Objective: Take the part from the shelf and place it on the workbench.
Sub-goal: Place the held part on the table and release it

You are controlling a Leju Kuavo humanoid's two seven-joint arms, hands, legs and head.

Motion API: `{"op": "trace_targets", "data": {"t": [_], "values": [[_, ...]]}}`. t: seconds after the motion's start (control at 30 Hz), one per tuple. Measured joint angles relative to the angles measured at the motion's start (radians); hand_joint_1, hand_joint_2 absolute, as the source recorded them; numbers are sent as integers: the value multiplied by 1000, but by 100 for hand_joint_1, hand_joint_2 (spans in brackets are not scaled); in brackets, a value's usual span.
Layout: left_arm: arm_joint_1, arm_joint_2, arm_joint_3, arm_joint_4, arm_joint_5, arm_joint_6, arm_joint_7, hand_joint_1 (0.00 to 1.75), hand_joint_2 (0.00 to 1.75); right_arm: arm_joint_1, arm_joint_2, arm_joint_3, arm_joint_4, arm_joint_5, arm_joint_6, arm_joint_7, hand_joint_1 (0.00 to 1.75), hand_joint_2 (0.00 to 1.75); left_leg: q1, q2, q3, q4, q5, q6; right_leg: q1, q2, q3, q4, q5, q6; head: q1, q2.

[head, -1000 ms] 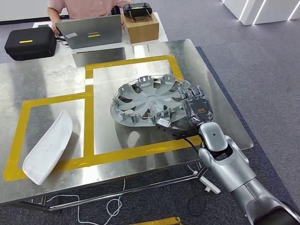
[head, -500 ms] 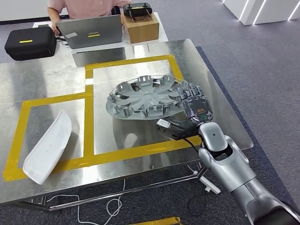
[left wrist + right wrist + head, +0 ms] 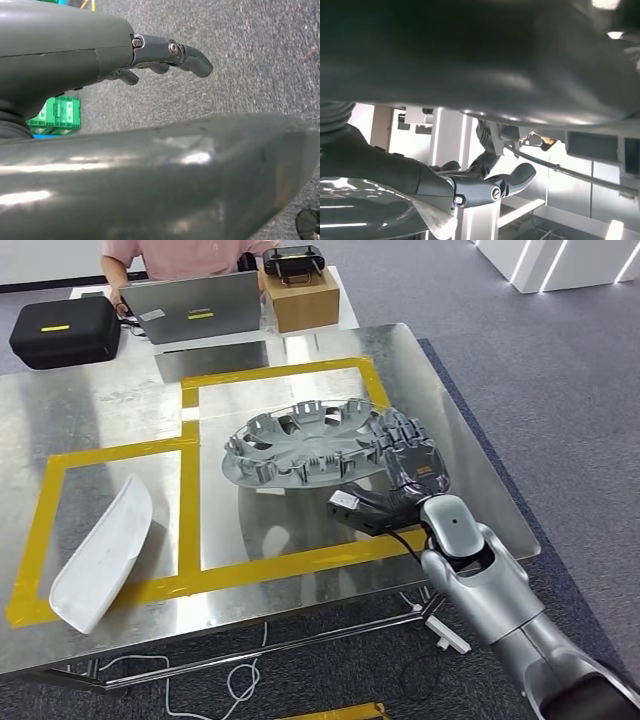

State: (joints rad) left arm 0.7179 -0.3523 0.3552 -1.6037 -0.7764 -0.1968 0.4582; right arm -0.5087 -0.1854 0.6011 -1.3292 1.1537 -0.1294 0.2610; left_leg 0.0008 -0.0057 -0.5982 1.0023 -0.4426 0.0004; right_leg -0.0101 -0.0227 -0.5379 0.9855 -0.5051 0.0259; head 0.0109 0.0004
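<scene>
The part is a grey wheel cover, held tilted just above the steel workbench, inside the right-hand box of yellow tape. My right hand grips its right rim, fingers over the top edge. In the right wrist view my own dark thumb spans the picture above my fingers. My left hand hangs over the grey carpet, its fingers stretched out and holding nothing.
A white curved panel lies in the left taped box. Behind the bench are a laptop, a black case, a cardboard box and a seated person. Green crates stand on the floor.
The wheel cover has tipped to a steeper tilt and shifted slightly left, with my right hand still holding its rim.
</scene>
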Motion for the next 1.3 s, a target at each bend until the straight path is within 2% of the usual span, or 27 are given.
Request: {"op": "trace_targets", "data": {"t": [0.4,0.8,1.0,1.3], "values": [[-17,-1,16,29,3,-33,-19,0,0,-140,0,17,-171,8,-55,-31,0,0,0,0,1,0,0,0,0,0,0,0,0,0,0,0],[-26,-2,26,47,-1,-45,-47,0,0,-220,-19,18,-270,11,-71,-57,0,0,0,0,1,0,0,0,-1,0,0,0,0,0,0,0],[-36,-2,32,58,-8,-62,-78,0,0,-220,-22,20,-281,-4,-65,-57,0,0,0,0,1,0,0,0,0,0,0,0,0,0,0,0],[-100,-2,70,144,54,-63,-232,0,0,-151,-25,21,-276,-63,-66,-51,0,0,0,0,1,0,0,0,0,0,0,0,0,0,0,0]]}}
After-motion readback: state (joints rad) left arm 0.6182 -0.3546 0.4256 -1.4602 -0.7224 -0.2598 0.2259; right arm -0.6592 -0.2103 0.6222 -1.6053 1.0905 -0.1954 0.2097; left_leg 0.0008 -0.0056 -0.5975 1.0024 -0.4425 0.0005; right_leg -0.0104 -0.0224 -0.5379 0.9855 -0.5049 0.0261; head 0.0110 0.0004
